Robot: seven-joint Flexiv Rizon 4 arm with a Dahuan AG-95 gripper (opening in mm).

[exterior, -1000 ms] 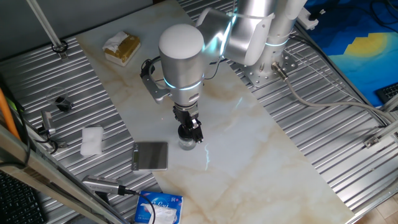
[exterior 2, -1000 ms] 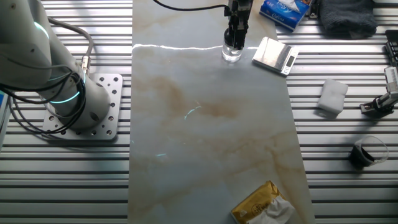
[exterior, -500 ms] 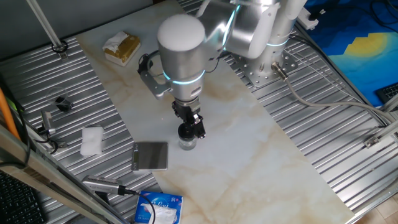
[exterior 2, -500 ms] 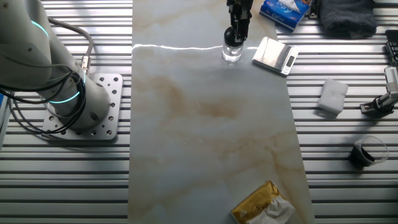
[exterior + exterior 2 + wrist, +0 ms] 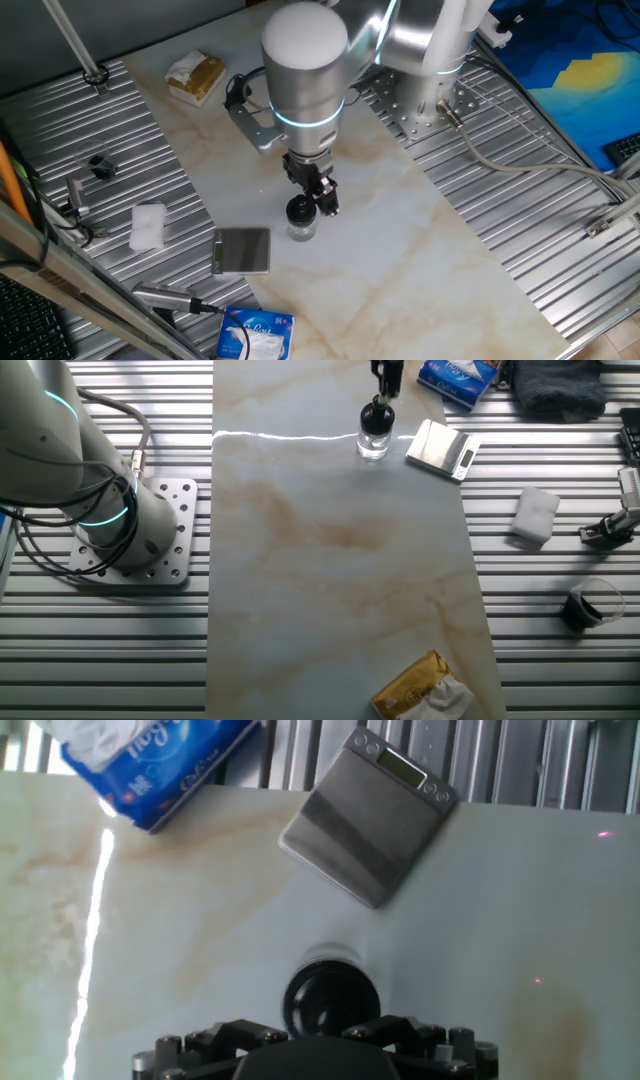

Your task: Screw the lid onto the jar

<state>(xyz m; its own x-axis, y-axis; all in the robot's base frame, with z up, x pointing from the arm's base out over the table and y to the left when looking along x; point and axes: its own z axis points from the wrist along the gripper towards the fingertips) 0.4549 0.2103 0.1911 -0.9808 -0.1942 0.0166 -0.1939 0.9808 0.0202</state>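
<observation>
The jar (image 5: 301, 230) is small clear glass and stands upright on the marble table top. The black lid (image 5: 299, 210) sits on its mouth. Both show in the other fixed view, the jar (image 5: 373, 444) below the lid (image 5: 376, 412). In the hand view the lid (image 5: 330, 998) is a dark round disc just ahead of the hand's body, and it covers the jar. My gripper (image 5: 325, 197) hangs above and slightly right of the lid, apart from it, with the jaws open and empty. In the other fixed view the gripper (image 5: 386, 374) is above the lid.
A grey square scale (image 5: 243, 250) lies just left of the jar, and beyond it, slightly right, in the hand view (image 5: 367, 815). A blue tissue pack (image 5: 256, 333) lies near the front edge. A white folded cloth (image 5: 148, 225) and a yellow-wrapped packet (image 5: 196, 76) lie farther left.
My gripper has let go of the lid and risen off it, drifting slightly right. The lid stays on the jar, which has not moved.
</observation>
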